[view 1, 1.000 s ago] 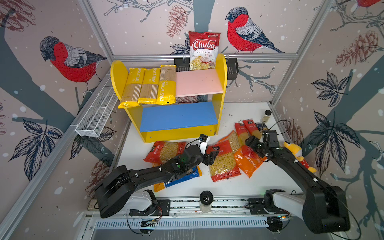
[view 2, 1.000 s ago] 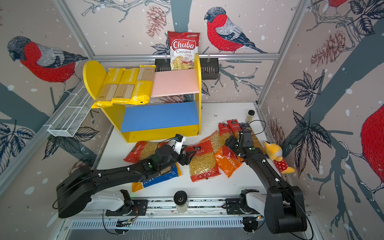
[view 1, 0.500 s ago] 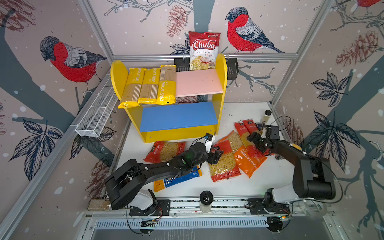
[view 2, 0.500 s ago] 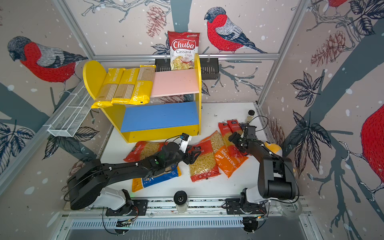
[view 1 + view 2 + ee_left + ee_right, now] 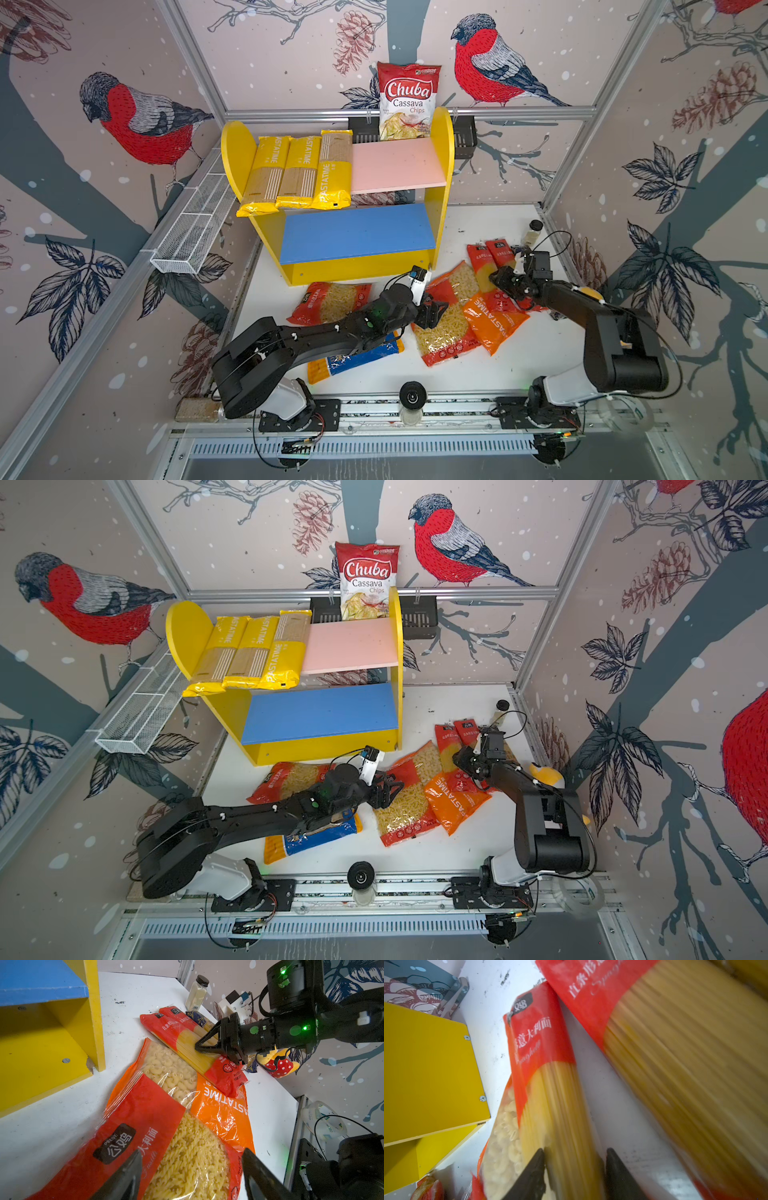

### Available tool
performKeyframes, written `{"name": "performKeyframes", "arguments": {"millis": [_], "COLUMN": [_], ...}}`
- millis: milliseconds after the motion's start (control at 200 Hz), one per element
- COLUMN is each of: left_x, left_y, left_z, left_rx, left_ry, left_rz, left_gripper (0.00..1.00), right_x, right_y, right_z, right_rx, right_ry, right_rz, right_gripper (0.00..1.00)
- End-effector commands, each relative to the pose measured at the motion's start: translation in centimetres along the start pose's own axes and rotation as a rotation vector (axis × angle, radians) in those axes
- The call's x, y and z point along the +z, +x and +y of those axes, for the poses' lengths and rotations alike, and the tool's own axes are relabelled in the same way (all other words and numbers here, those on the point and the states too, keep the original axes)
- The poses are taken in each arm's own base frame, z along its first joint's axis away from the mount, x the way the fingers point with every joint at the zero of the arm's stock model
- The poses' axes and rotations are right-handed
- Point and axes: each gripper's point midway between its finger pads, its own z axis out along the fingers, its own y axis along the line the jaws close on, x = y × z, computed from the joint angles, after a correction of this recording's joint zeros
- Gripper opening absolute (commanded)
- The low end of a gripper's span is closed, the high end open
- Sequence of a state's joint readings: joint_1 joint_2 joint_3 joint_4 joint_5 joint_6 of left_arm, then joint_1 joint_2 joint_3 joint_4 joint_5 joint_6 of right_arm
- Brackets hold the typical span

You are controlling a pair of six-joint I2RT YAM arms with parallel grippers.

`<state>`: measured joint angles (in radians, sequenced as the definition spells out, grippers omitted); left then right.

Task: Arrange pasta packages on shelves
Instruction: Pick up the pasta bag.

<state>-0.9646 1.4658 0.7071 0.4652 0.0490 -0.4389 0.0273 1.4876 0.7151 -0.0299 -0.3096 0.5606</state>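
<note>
Bare white table [image 5: 536, 357] along the near edge, right of the bags, open for moving. Blue-yellow bag [image 5: 361, 355] nearest, half under the left arm. Left gripper [image 5: 191, 1151] spread wide just above the red fusilli bag [image 5: 145, 1126], holding nothing. Another red bag [image 5: 332, 299] to its left, before the shelves [image 5: 353, 268]. Orange macaroni bag [image 5: 222, 1118] and red fusilli bag [image 5: 166, 1068] overlapping, crowding the middle. Right gripper [image 5: 575, 1150] closing on a red spaghetti pack [image 5: 560, 1105], one finger at each long side, low over the table; second red pack [image 5: 675, 1064] just beside. Plush toy [image 5: 278, 1066] and small bottle [image 5: 533, 232] near the right wall. Farther back, blue board [image 5: 357, 232] open; on the pink board [image 5: 395, 166], three yellow spaghetti packs [image 5: 299, 170] at its left end, overhanging the front edge; chips bag [image 5: 409, 99] behind.
</note>
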Motion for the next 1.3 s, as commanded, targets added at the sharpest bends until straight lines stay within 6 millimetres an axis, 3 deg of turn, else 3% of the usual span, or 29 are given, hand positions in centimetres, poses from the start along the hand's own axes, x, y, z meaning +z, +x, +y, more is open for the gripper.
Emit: {"name": "performKeyframes", "arguments": {"millis": [0,160,295,485,675,951,1081,1296], "left_x": [0.0,-0.1,-0.5,-0.5,-0.4,-2.2,-2.9,-5.3], "left_y": [-1.3,-1.3,-1.5,-1.7,-2.1,-3.6,-4.7,-6.5], "left_z": [-0.3,-0.1,0.1,0.5,1.6,4.0,3.7,6.0], "left_rx": [0.0,-0.001,0.002,-0.01,-0.051,-0.174,-0.209,-0.347], "left_ry": [0.009,-0.006,-0.021,-0.038,-0.073,-0.072,-0.044,-0.05], "left_rz": [-0.045,-0.045,-0.056,-0.065,-0.075,-0.153,-0.199,-0.328], "left_gripper": [0.75,0.74,0.75,0.75,0.75,0.74,0.75,0.79], "right_x": [-0.3,-0.5,-0.9,-3.6,-6.6,-9.4,-11.6,-13.0], "right_y": [0.2,0.7,0.9,0.7,3.4,5.4,6.1,8.6], "right_z": [1.0,1.9,2.2,5.2,9.8,10.3,12.9,15.7], "right_rx": [0.011,-0.008,-0.011,-0.042,-0.103,-0.106,-0.181,-0.308], "right_ry": [-0.022,-0.032,-0.04,-0.144,-0.273,-0.337,-0.47,-0.565], "right_rz": [0.002,-0.006,-0.011,-0.064,-0.112,-0.173,-0.216,-0.177], "right_gripper": [0.37,0.22,0.15,0.14,0.12,0.07,0.07,0.06]}}
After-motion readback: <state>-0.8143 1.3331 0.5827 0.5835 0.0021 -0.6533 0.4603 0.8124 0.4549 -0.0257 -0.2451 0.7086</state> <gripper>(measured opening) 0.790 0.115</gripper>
